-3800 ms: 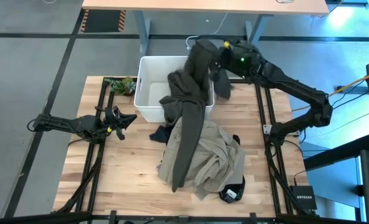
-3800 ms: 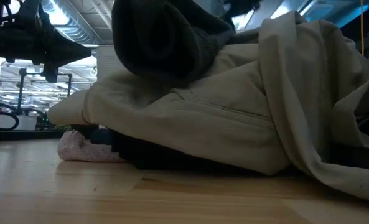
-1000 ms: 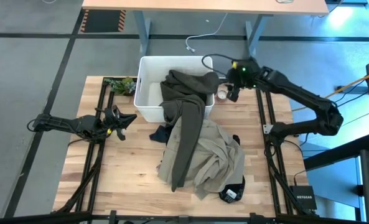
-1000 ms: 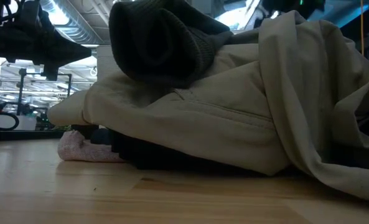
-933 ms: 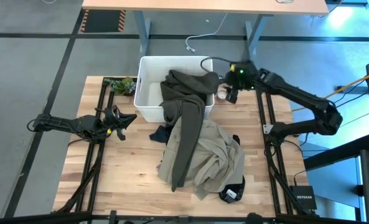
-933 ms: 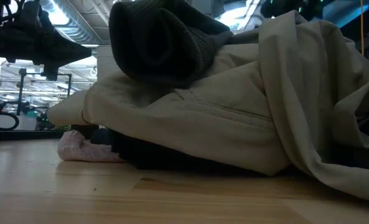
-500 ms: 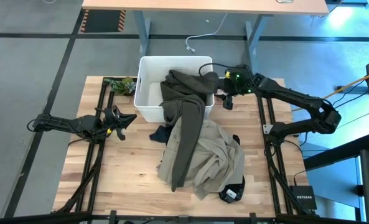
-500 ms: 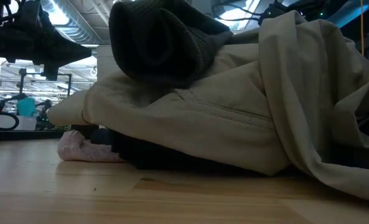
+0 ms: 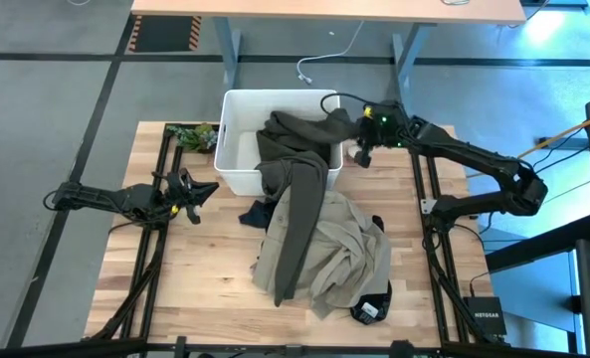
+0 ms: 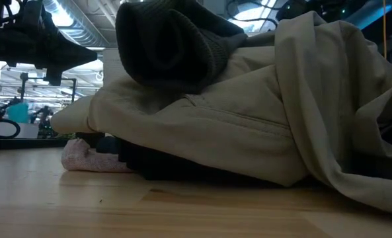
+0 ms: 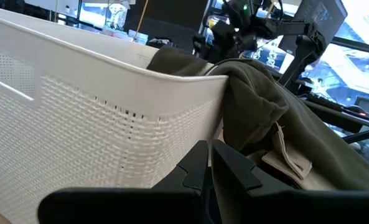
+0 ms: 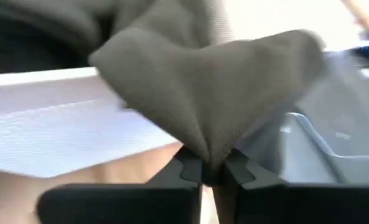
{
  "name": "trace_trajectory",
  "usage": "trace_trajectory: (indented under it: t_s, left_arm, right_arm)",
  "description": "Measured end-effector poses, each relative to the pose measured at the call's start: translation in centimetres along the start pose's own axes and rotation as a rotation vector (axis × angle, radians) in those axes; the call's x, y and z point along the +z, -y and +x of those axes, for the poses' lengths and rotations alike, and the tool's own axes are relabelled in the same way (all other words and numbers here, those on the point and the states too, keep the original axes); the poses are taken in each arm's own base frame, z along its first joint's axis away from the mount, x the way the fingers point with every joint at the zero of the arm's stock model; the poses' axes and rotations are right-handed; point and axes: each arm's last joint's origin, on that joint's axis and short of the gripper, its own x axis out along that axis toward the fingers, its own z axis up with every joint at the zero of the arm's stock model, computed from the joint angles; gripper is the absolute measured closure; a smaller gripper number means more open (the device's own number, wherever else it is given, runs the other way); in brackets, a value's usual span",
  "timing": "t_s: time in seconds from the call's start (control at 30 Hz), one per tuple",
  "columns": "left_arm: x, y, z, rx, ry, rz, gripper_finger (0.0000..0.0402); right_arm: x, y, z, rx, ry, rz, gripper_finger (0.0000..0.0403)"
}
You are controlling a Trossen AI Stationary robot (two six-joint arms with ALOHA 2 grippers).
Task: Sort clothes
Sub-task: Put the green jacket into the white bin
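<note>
A large dark olive garment [image 9: 295, 189] hangs out of the white bin [image 9: 237, 129] and trails over the beige-khaki garment [image 9: 346, 249] heaped on the table. Black cloth [image 9: 376, 296] lies under the heap's near right side, and a small dark blue-grey piece [image 9: 253, 214] lies by the bin's near wall. A pink piece [image 10: 86, 158] peeks out under the heap. My right gripper [image 9: 348, 129] is at the bin's right rim, shut on the olive garment. My left gripper [image 9: 197, 189] waits shut at the table's left, level. My right gripper pinches a bunched fold of the olive garment [image 12: 216, 140] between its two fingers, at the part lying over the bin's right rim. The fingers slant down from the table's right. The cloth spreads out from the fingertips; the rest lies in the bin and over the heap.
A small green leafy thing [image 9: 191, 135] lies at the bin's left. A dark device [image 9: 366, 310] sits by the heap's near right corner. A small pale round thing [image 9: 355, 151] stands on the table just right of the bin. Bare wood shows at the near left [image 9: 185, 278].
My right gripper, already holding the olive garment up over the bin, has come down and a little to the right, to the bin's right rim, still holding it. The olive garment's held part has been lowered into and over the bin; the heap lies as before.
</note>
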Motion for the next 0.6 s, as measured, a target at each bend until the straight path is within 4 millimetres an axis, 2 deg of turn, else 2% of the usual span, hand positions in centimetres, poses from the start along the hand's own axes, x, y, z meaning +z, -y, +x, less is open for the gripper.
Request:
trace_trajectory:
  t_s: [0.07,0.17,0.33,0.47,0.6]
  left_arm:
    - [0.0,0.0,0.0,0.0,0.0,0.0,0.0386]
    - [0.0,0.0,0.0,0.0,0.0,0.008,0.0386]
    - [0.0,0.0,0.0,0.002,0.0,0.004,0.0386]
    - [0.0,0.0,0.0,0.003,0.0,0.004,0.0386]
    - [0.0,0.0,0.0,0.002,0.0,0.005,0.0386]
  right_arm:
    - [0.8,0.5,-1.1,-0.069,0.0,-0.016,0.0385]
    - [2.6,1.2,-2.8,-0.135,0.054,0.013,0.0366]
    - [6.2,0.9,-4.9,-0.055,0.307,0.048,0.0379]
    - [8.5,-0.6,-5.1,0.042,0.502,0.053,0.0389]
    - [9.4,-2.4,-4.0,0.105,0.522,0.03,0.0359]
